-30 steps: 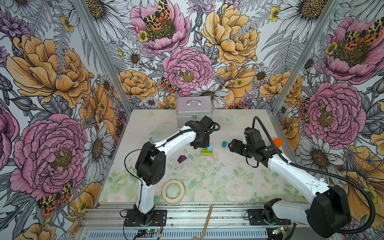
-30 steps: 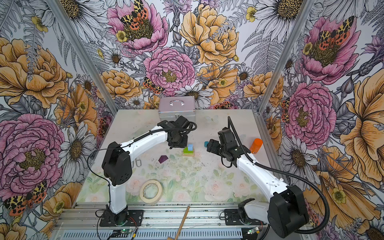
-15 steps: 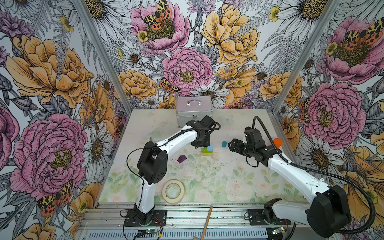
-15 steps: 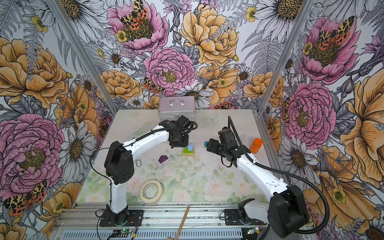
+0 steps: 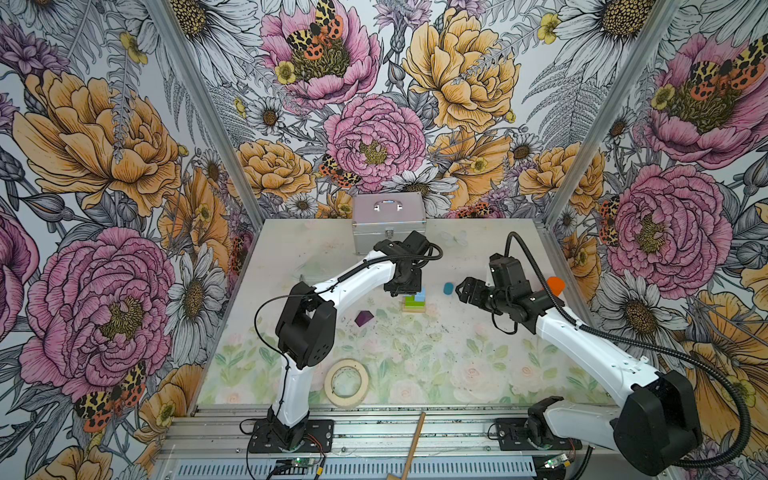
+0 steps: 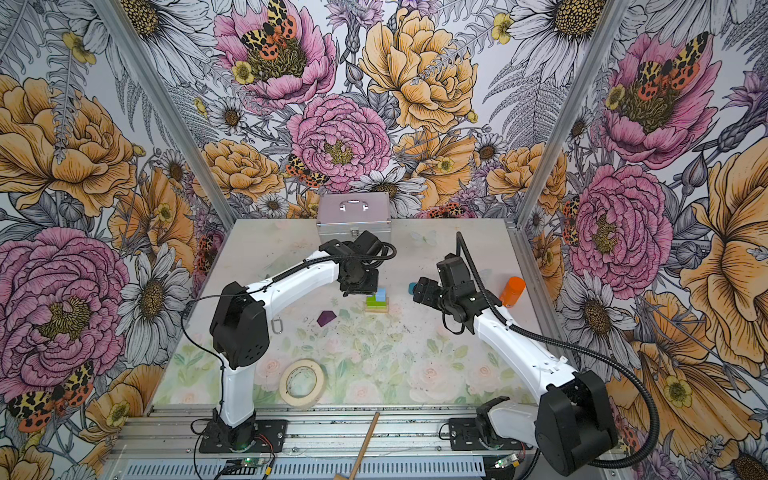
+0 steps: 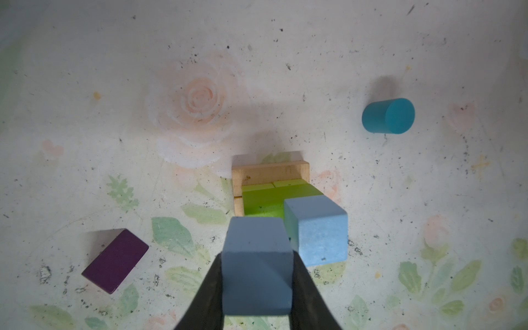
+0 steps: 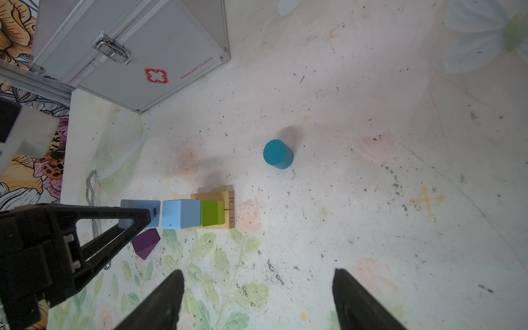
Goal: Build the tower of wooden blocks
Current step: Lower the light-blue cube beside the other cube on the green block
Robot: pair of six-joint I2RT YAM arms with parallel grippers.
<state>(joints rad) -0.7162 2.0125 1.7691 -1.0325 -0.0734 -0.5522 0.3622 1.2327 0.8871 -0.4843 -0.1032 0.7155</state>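
The wood block tower (image 5: 413, 302) (image 6: 377, 303) stands mid-table: tan bars (image 7: 271, 173), lime-green blocks (image 7: 263, 201) on them, and a light-blue cube (image 7: 320, 231) (image 8: 177, 214) on top. My left gripper (image 7: 257, 257) (image 5: 409, 286) is shut on a second light-blue cube (image 7: 257, 274) (image 8: 155, 218), held higher than the first and a little to its left. The teal cylinder (image 5: 447, 288) (image 8: 277, 154) stands to the tower's right. My right gripper (image 8: 257, 274) (image 5: 461, 289) hangs open and empty next to it. The purple roof block (image 5: 364, 318) (image 7: 115, 261) lies left of the tower.
A silver case (image 5: 388, 222) stands at the back wall behind the left arm. An orange container (image 6: 513, 291) stands near the right wall. A tape roll (image 5: 346, 382) lies at the front, and a metal clip (image 6: 276, 326) lies by the left arm.
The left arm's elbow has shifted slightly to the right, while its gripper stays at the tower with the cube. The right arm has not moved.
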